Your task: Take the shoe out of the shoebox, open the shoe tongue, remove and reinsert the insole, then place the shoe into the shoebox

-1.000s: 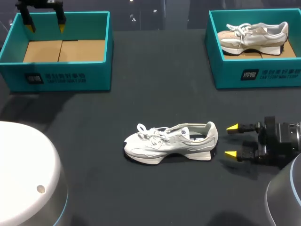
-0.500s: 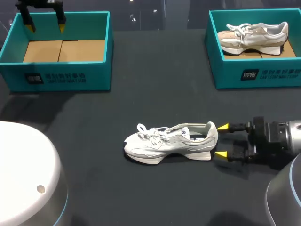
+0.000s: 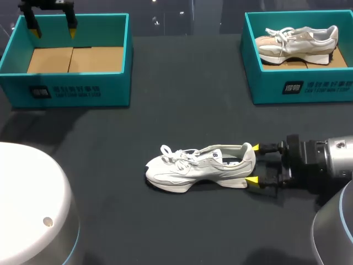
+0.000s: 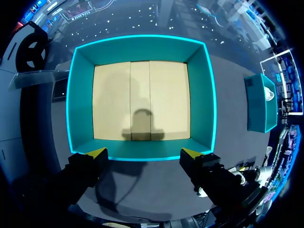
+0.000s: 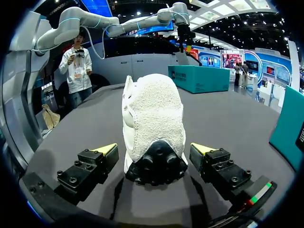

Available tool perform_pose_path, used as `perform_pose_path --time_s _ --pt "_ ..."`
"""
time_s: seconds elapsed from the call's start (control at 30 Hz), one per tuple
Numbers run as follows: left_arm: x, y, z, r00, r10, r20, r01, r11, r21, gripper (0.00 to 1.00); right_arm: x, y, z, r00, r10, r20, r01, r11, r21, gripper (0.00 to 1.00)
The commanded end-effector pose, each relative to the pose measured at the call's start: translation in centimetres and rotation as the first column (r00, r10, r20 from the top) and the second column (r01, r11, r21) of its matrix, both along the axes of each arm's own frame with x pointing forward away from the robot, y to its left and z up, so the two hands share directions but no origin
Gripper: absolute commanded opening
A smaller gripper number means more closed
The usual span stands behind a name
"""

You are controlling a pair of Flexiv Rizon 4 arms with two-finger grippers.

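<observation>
Item, white shoe [image 3: 201,167]: it is lying on its sole at the middle of the black table [image 3: 165,121], outside both boxes, with its toe pointing to 9 o'clock and its heel to 3 o'clock; its laces are lying loose over the front. Item, right gripper [image 3: 253,164]: it is coming in low from 3 o'clock of the shoe, its fingers spread wide with one yellow tip on either side of the heel. In the right wrist view the right gripper [image 5: 153,148] is framing the shoe's [image 5: 154,114] heel, a narrow gap is showing on each side, and it is gripping nothing. Item, left shoebox [image 3: 71,88]: teal, it is sitting at 10 o'clock of the shoe, showing only a bare cardboard floor [image 3: 74,59]. Item, left gripper [image 3: 53,32]: it is hanging over that box's far wall, fingers wide apart and holding nothing; in the left wrist view the left gripper [image 4: 143,153] is looking straight down into the left shoebox [image 4: 142,47]. Item, right shoebox [image 3: 298,88]: teal, it is sitting at 2 o'clock of the shoe and holding a second pale shoe [image 3: 298,44], which is lying with its toe toward 9 o'clock.
</observation>
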State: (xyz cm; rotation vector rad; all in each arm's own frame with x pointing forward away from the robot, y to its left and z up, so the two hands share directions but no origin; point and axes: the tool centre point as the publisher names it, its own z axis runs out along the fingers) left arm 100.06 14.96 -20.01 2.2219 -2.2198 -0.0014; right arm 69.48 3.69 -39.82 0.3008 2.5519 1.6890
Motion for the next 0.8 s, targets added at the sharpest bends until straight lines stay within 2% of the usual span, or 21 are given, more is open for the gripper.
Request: perform_pose_path --time_s 0.03,0.8 --pt "0.0 0.0 0.0 1.0 0.0 0.0 0.0 1.0 0.0 1.0 0.5 0.5 -0.4 1.0 0.013 -0.005 -0.013 1.0 -0.003 1.0" --pt "0.0 0.0 0.0 1.0 0.0 0.0 0.0 1.0 0.0 1.0 0.6 3.2 -1.2 0.999 0.053 -0.005 -0.053 0.999 0.005 1.0"
